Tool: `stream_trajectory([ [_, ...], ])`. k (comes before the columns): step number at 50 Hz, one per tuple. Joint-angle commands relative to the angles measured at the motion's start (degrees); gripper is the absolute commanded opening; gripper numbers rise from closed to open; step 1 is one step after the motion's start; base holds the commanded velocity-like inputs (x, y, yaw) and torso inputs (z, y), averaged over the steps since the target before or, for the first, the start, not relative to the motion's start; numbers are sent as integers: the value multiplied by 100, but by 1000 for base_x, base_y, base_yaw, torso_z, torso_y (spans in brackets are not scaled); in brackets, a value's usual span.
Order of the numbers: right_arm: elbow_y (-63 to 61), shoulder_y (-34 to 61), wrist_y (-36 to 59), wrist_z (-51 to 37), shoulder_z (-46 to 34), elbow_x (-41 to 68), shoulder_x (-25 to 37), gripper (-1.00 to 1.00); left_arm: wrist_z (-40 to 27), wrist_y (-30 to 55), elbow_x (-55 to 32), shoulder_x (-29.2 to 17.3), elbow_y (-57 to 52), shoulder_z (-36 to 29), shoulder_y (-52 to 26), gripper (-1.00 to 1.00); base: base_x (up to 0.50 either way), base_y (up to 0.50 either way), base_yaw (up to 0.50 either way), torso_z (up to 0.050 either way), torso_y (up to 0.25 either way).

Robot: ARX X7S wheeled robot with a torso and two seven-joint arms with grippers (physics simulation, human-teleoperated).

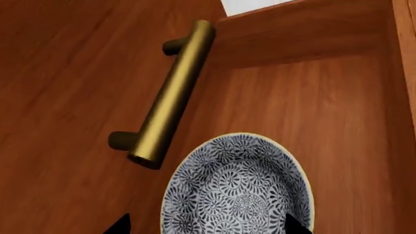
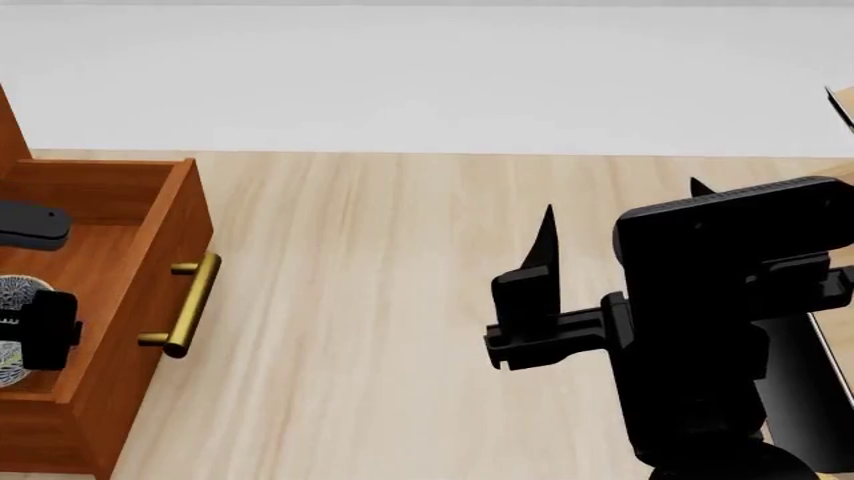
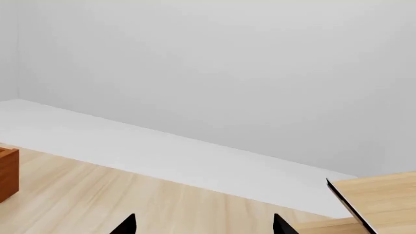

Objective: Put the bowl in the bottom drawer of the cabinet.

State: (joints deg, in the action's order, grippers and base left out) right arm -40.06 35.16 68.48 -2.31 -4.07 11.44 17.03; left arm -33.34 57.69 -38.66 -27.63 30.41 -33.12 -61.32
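Where nearest the head camera: right gripper [image 2: 621, 215], black, raised over the pale floor, two pointed fingers spread wide apart, nothing between them.
Right fingertips [image 3: 123, 225]: two dark points low in the right wrist view, well apart, bare plank floor and grey wall beyond.
Left gripper [image 1: 204, 226]: only two black tips visible in the left wrist view, set apart on either side of the bowl; contact with the rim not clear, so cannot tell whether clamped or released.
Left arm part [image 2: 47, 330]: dark block at the head view's left edge, over the bowl.
Bowl [image 1: 237, 187]: white with dense blue-grey floral pattern, upright, inside the open drawer, close behind its front panel; seen in the head view as a sliver [image 2: 16, 295] partly hidden.
Bottom drawer [image 2: 114, 190]: reddish-brown wood, pulled out, open top, interior floor bare around the bowl.
Brass handle [image 2: 187, 305]: bar on two posts on the drawer front, just beside the bowl across the front panel.
Cabinet [image 2: 11, 125]: reddish-brown edge at far left, behind the drawer.
Floor [image 2: 400, 300]: light wooden planks, running to a pale wall.
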Motion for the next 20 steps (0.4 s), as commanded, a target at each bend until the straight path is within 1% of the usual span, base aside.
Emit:
stream_trajectory([
  [1,5,-12,-10,1,4,1,6,100,-147,371,-226,-128,-816,-30,231,100,0,0,0,0,0],
  [20,-12,-21,-16,-32,1,39,22,100,-532,734,-576,-332,-1820,231,499,100,0,0,0,0,0],
])
